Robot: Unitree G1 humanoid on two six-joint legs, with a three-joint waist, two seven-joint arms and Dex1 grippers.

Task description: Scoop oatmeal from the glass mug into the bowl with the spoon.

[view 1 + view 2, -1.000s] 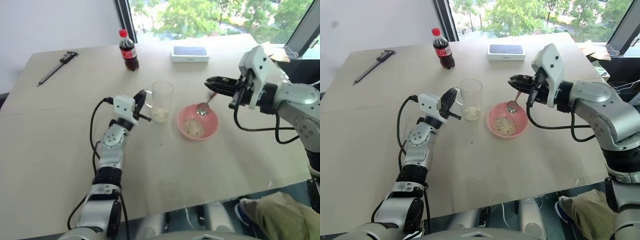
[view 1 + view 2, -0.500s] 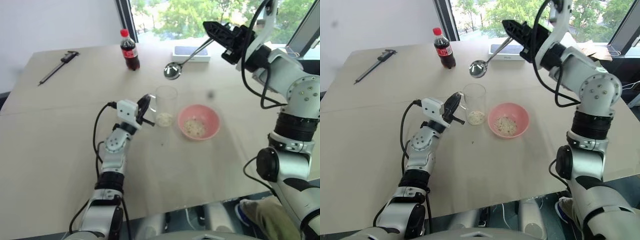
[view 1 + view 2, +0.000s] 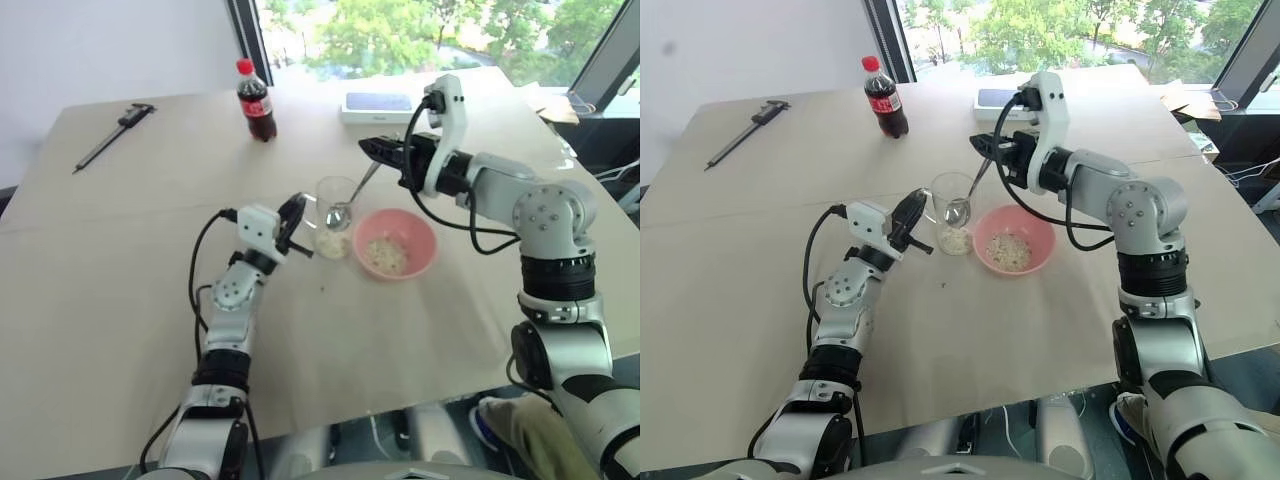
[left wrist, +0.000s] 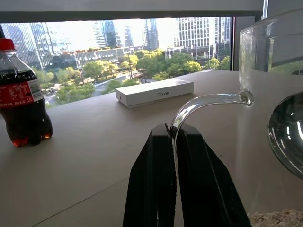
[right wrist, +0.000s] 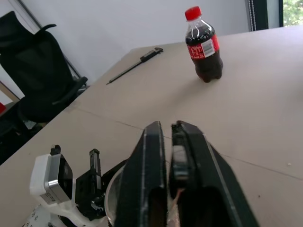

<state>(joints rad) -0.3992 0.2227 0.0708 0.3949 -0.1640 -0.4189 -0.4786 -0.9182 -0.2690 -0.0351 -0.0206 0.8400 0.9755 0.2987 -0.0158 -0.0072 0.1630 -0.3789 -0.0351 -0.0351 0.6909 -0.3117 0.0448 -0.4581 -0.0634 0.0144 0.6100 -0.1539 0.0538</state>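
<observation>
The clear glass mug (image 3: pixel 336 208) stands left of the pink bowl (image 3: pixel 420 232), almost touching it. My left gripper (image 3: pixel 298 210) is shut on the mug's handle (image 4: pixel 208 101). My right gripper (image 3: pixel 366 148) hovers above and behind the mug, shut on the spoon (image 3: pixel 364 183). The spoon slopes down from it, and its oval end (image 3: pixel 958 210) sits inside the mug, above the oatmeal (image 3: pixel 329 244) at the bottom. More oatmeal (image 3: pixel 1006 251) lies in the pink bowl.
A cola bottle (image 3: pixel 256 101) and a white box (image 3: pixel 379 107) stand at the far side of the table. A black caliper (image 3: pixel 113 135) lies at the far left. The table's near edge (image 3: pixel 400 405) runs close below the arms.
My right gripper carried the spoon from the pink bowl up high, then left and down, so its oval end is now inside the mug. The left gripper kept its hold on the handle.
</observation>
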